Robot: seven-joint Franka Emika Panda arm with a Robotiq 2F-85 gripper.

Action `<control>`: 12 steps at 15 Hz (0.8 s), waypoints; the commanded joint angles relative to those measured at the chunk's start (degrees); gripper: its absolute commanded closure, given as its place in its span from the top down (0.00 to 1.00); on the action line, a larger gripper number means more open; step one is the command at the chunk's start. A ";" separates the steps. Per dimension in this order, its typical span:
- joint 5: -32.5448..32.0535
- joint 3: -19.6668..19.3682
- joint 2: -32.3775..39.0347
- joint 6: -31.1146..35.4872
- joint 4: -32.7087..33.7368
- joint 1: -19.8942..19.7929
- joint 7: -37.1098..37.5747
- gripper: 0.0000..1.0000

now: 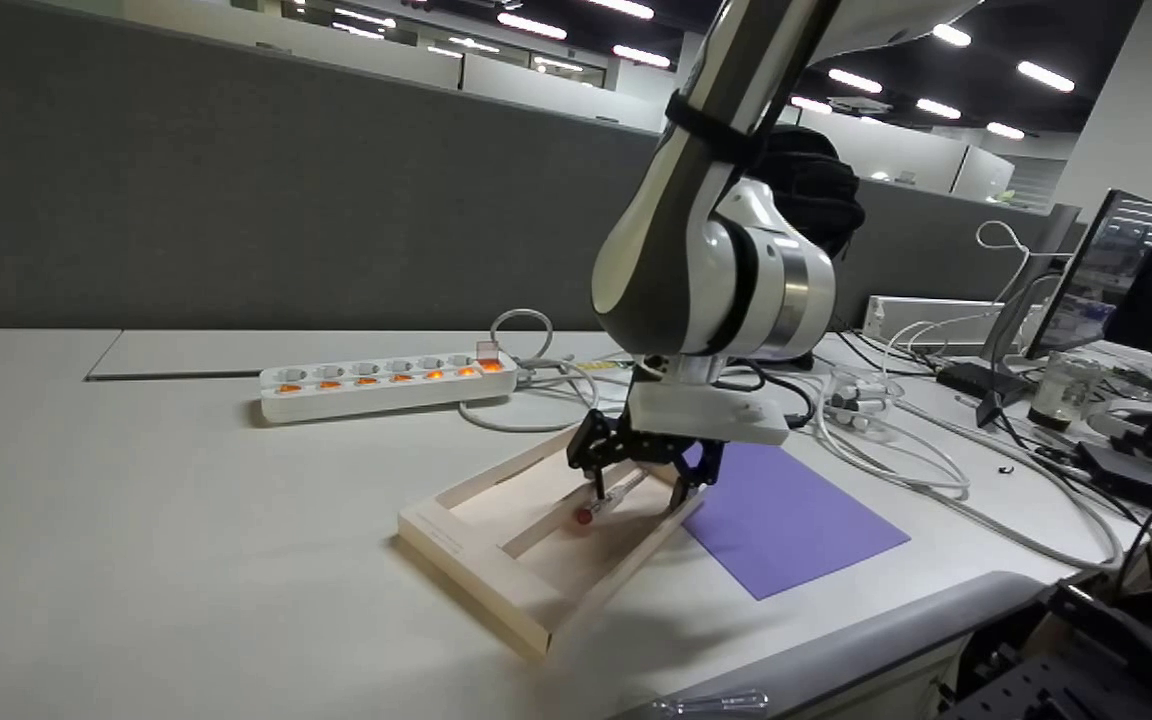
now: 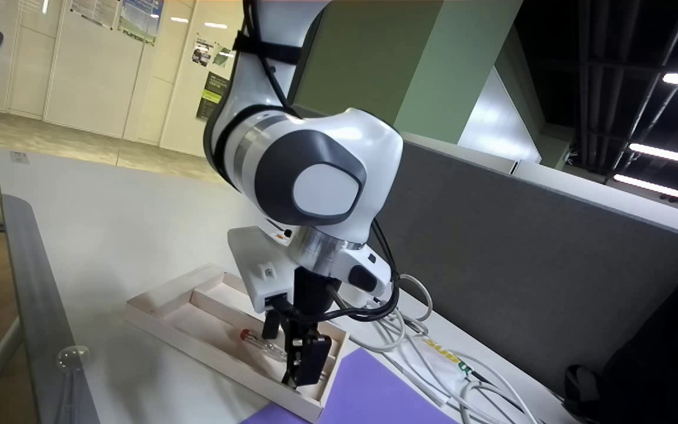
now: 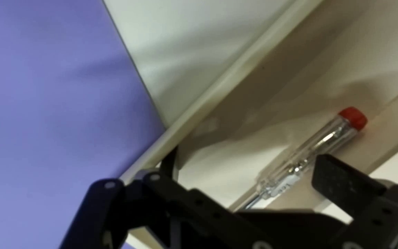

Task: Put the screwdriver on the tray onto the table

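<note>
The screwdriver [image 1: 611,500] has a clear handle with a red end cap and a thin silvery shaft. It lies inside the pale wooden tray [image 1: 471,560], by the divider; both also show in an exterior view, screwdriver [image 2: 263,346] and tray [image 2: 209,360]. The tray rests on the grey-white table [image 1: 186,540]. My gripper [image 1: 638,490] is open and low in the tray. In the wrist view, the screwdriver [image 3: 323,140] lies between the spread fingers [image 3: 249,169]. One finger is close beside the handle; the other is by the tray's rim [image 3: 226,74]. The shaft's tip is hidden behind the gripper.
A flat purple sheet [image 1: 786,515] lies beside the tray. A white power strip [image 1: 386,392] and white cables [image 1: 896,455] lie farther back. A clear object [image 1: 711,704] is at the table's front edge. A grey partition [image 1: 286,200] stands behind.
</note>
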 commanded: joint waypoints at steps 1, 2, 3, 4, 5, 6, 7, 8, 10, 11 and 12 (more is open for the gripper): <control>2.08 3.16 -0.35 -0.09 0.58 -2.76 1.60 1.00; 2.52 4.23 -1.11 -1.23 0.39 -3.70 1.05 1.00; 2.96 5.27 -1.68 -2.39 0.29 -4.65 0.80 1.00; 3.61 6.60 -2.30 -4.35 0.32 -5.84 0.48 1.00; 4.15 7.69 -2.73 -5.32 0.22 -6.65 -0.16 1.00; 4.15 8.44 -3.32 -7.24 0.11 -7.20 -1.06 1.00; 3.94 9.39 -3.85 -9.31 0.05 -8.06 -2.86 1.00; 3.05 8.82 -4.21 -10.12 -0.10 -7.45 -3.77 1.00; 1.68 7.38 -4.75 -11.32 -0.20 -6.21 -4.89 1.00; 0.75 6.82 -4.84 -11.62 -0.17 -5.78 -5.72 1.00; -0.44 5.95 -4.82 -11.32 -0.14 -5.06 -5.99 1.00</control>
